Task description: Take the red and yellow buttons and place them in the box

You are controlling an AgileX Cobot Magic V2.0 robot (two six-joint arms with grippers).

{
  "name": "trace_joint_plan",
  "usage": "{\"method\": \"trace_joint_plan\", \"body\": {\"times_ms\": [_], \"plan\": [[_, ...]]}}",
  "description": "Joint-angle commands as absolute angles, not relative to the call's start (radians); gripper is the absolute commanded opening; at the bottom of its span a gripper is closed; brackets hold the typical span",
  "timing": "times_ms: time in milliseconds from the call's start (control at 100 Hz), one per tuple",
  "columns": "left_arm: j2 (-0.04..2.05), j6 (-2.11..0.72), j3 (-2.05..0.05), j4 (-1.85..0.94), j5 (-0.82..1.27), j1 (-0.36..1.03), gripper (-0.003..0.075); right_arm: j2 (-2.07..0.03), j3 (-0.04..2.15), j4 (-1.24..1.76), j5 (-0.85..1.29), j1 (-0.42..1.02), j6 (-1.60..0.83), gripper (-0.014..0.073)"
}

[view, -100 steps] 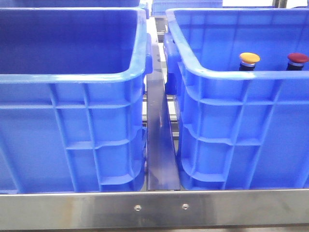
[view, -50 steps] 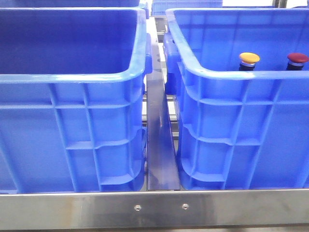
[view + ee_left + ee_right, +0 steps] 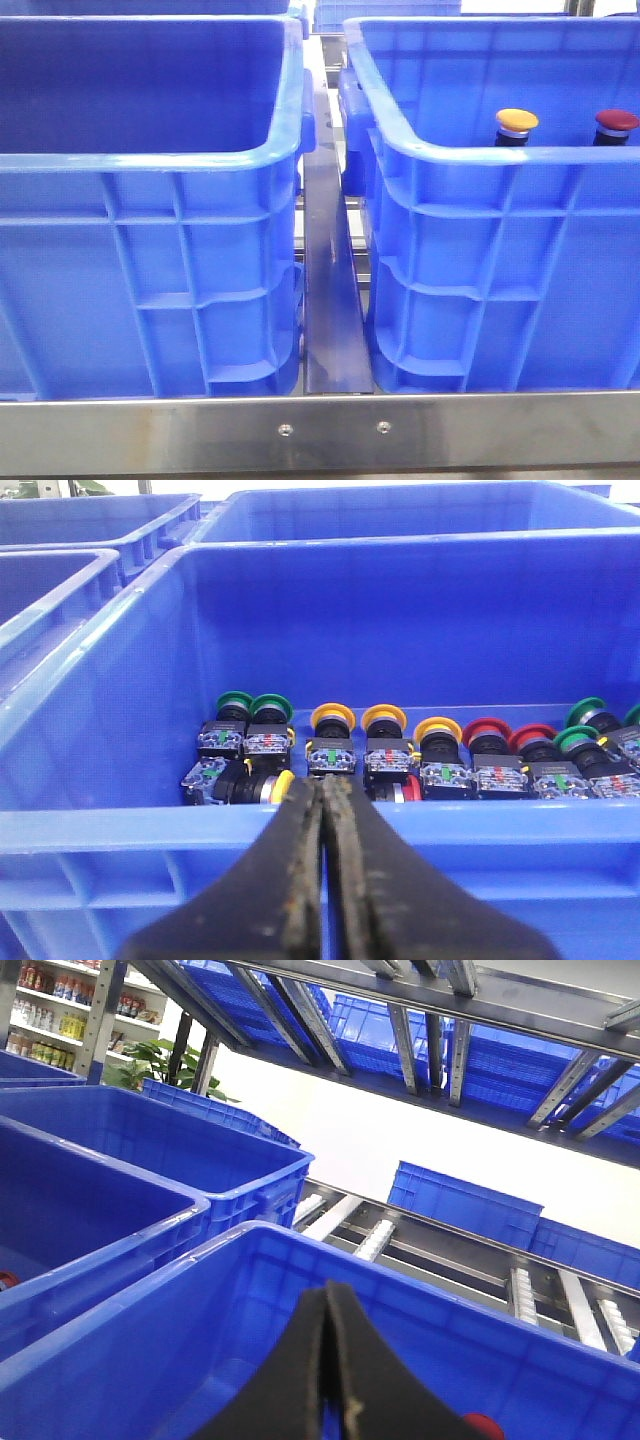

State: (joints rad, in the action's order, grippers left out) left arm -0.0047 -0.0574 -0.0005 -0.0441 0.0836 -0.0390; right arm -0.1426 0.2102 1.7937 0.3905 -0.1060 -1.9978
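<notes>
front cam: two blue crates side by side on a steel frame, left crate at 9 o'clock, right crate at 3 o'clock, a steel rail in the gap between them. no arm showed in this view. left crate's visible inside looked bare, floor hidden by the near wall. in the right crate, yellow button and red button stood upright, caps just above the near rim, red at 3 o'clock of yellow, apart.

left wrist cam: left gripper had its fingers pressed together, nothing between them, tips over the near rim of a parts crate. on that crate's floor sat a row of push buttons: green ones at one end, yellow ones in the middle, red ones next, more green past those. a couple lay on their sides in front of the row, just past the fingertips.

right wrist cam: right gripper also fully closed, empty, tips above a crate's inside. a red cap peeked out at the frame edge beside the fingers. more blue crates, roller track and racking behind.
</notes>
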Motion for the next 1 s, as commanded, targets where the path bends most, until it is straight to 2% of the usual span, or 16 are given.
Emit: {"method": "trace_joint_plan", "body": {"times_ms": [0,370,520,610,710,990], "plan": [[-0.037,-0.054,0.019,-0.054,0.011,-0.040,-0.0020,-0.155,0.236,1.897,0.403,-0.107,-2.002,-0.0092],[-0.037,-0.054,0.019,-0.054,0.011,-0.040,-0.0020,-0.155,0.236,1.897,0.372,-0.126,-2.002,-0.0092],[-0.037,-0.054,0.019,-0.054,0.011,-0.040,-0.0020,-0.155,0.236,1.894,0.297,-0.126,-2.000,-0.0092],[-0.037,-0.054,0.019,-0.054,0.011,-0.040,-0.0020,-0.155,0.242,1.784,0.262,-0.126,-1.928,-0.0092],[-0.037,-0.054,0.019,-0.054,0.011,-0.040,-0.0020,-0.155,0.245,1.527,0.214,-0.126,-1.680,-0.0092],[-0.037,-0.054,0.019,-0.054,0.011,-0.040,-0.0020,-0.154,0.237,0.563,0.085,-0.095,-0.572,-0.0092]]}}
